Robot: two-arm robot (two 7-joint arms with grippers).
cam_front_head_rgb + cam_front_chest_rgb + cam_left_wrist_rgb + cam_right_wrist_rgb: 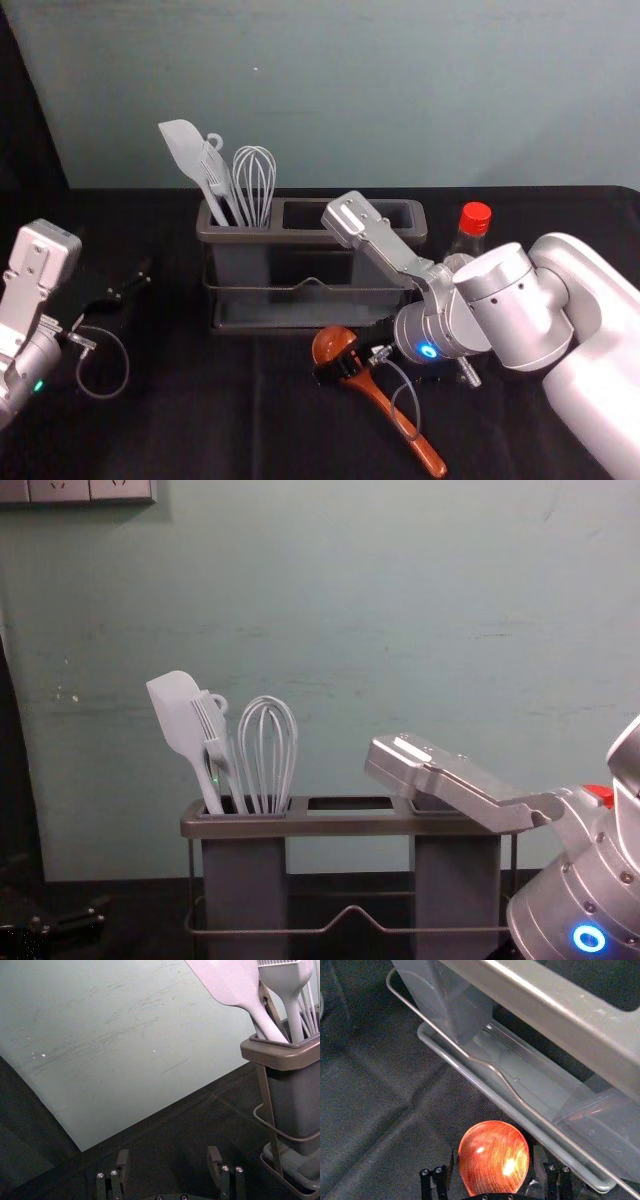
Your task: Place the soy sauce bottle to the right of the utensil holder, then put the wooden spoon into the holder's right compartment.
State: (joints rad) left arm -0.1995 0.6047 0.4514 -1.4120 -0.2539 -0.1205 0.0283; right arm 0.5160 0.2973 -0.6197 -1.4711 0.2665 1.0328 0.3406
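- Right gripper (340, 367) at work low over the black cloth (180, 420), just in front of the holder; fingers set wide, one each side of the wooden spoon. Whether they touch it, cannot tell.
- Wooden spoon (381, 401) lying on the cloth, outside the holder. Bowl toward the holder's front, handle running back toward the robot and off to the right. Right wrist view: bowl between the fingers, near the holder's lower tray (470, 1077).
- Soy sauce bottle (466, 244) upright, right of the utensil holder (240, 237), red cap up; lower part hidden by the right arm (517, 310).
- Holder's right compartment (457, 895) seen in chest view, with the right arm reaching across near its top.
- Left compartment (244, 890) carries spatula (178, 712), basting brush (212, 728) and whisk (268, 750), heads up; spatula leans left.
- Left gripper (128, 284) parked left of the holder, well apart from the spoon; fingers spread wide in its wrist view.
- Pale green wall (400, 100) behind everything.
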